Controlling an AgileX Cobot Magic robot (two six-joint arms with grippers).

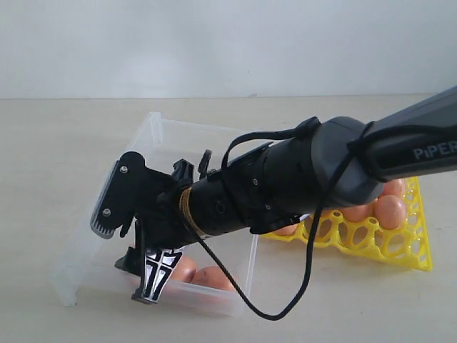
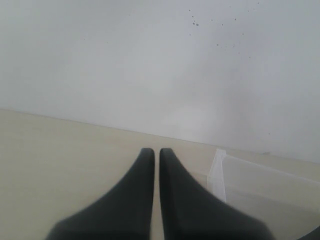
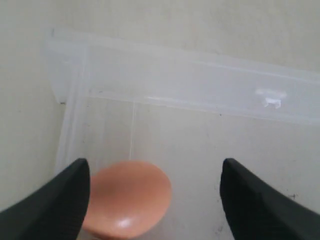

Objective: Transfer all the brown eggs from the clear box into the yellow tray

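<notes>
The clear box [image 1: 71, 275] lies at the left of the exterior view, and two brown eggs [image 1: 213, 277] show at its near wall. My right gripper [image 1: 123, 259] reaches across into the box with its jaws wide open. In the right wrist view the right gripper [image 3: 155, 167] stands over the box floor, with one brown egg [image 3: 127, 200] between the jaws, close to one finger and not gripped. The yellow tray [image 1: 400, 246] sits tilted at the right with several brown eggs [image 1: 389, 211] in its cups, partly hidden by the arm. My left gripper [image 2: 156, 152] is shut on nothing, over bare table beside a corner of the clear box [image 2: 220, 175].
A black cable [image 1: 285, 314] loops down from the right arm over the table in front of the box. A pale wall stands behind the table. The box floor [image 3: 200, 150] shows dark scuff marks.
</notes>
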